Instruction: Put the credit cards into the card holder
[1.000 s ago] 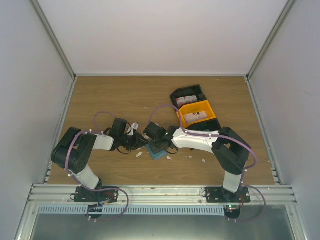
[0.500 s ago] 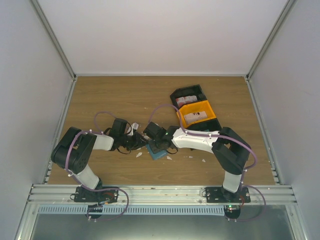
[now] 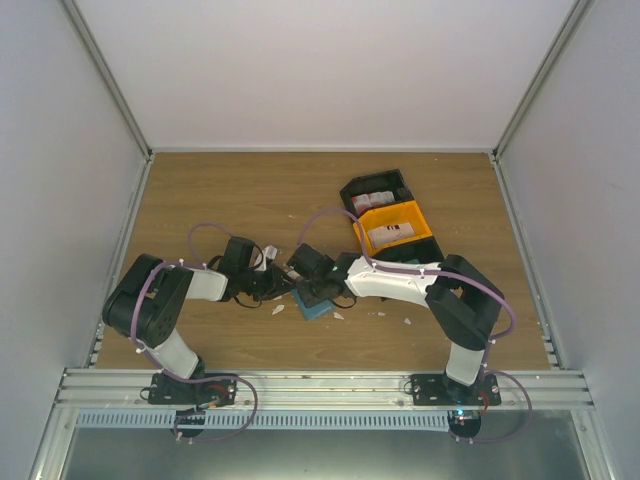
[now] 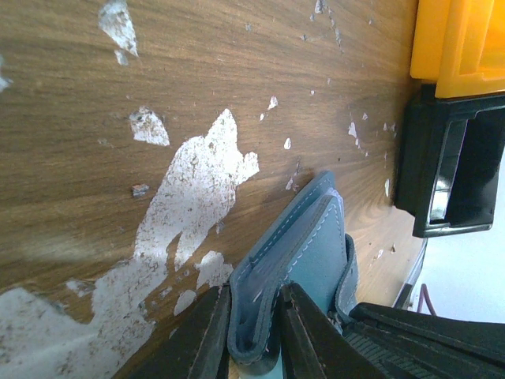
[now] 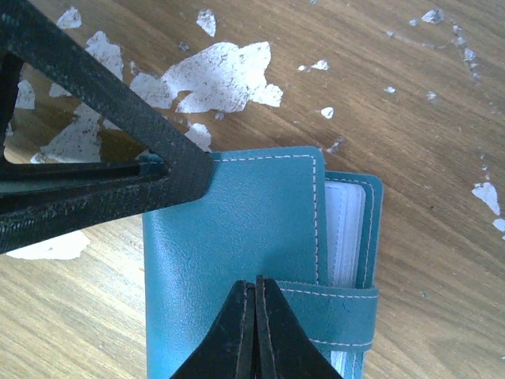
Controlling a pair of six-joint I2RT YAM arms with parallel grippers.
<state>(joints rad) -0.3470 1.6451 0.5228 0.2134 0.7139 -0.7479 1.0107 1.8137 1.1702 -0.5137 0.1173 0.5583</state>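
No lettering can be read anywhere. The white-and-red credit cards (image 3: 388, 233) in the orange bin (image 3: 426, 226) and the black bin (image 3: 349, 188), at one o'clock on the table (image 3: 220, 190), carry print too small to make out. The card holder (image 5: 237, 237) shows only stitching.
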